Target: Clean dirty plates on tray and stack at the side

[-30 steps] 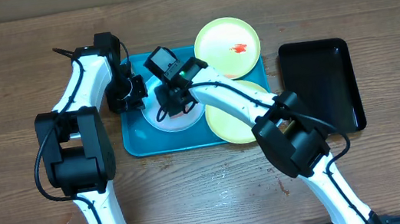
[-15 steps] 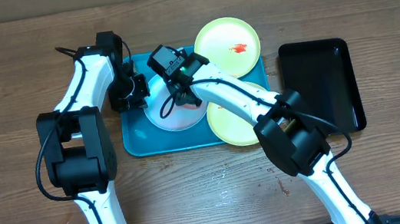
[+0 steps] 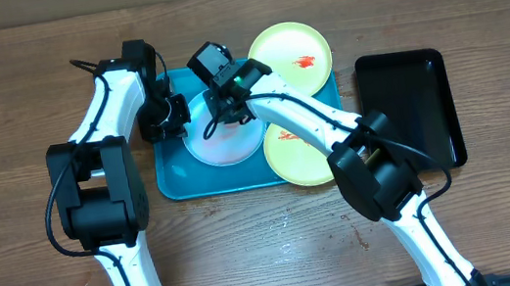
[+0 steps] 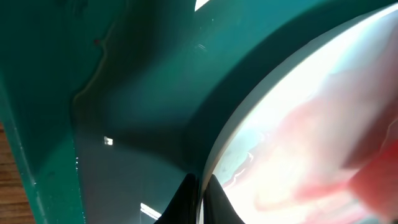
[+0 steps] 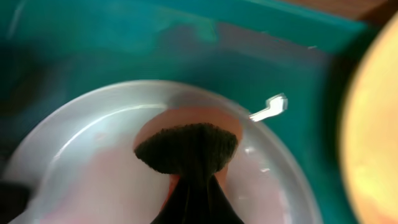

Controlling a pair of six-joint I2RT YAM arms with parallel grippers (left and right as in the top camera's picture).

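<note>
1. Two pale yellow-green round plates [image 3: 289,59] sit just past the right gripper [image 3: 223,117]. The white blue-rimmed plate [image 3: 221,145] is between both grippers, on the turquoise rectangular plastic tray [image 3: 173,178].
2. Left gripper [image 3: 175,123]: jaws pinched tight on the white plate's rim.
3. Right gripper: jaws clamped on a dark sponge [image 5: 186,146], pressed onto that plate.

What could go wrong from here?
The left hand pinches only the white plate by its rim; wiping pressure might slip or tip it.
A pink film surrounds the dark pad in the right hand: it may only smear.
The lower green plate rides over the tray rim; a sweep could nudge it.
</note>
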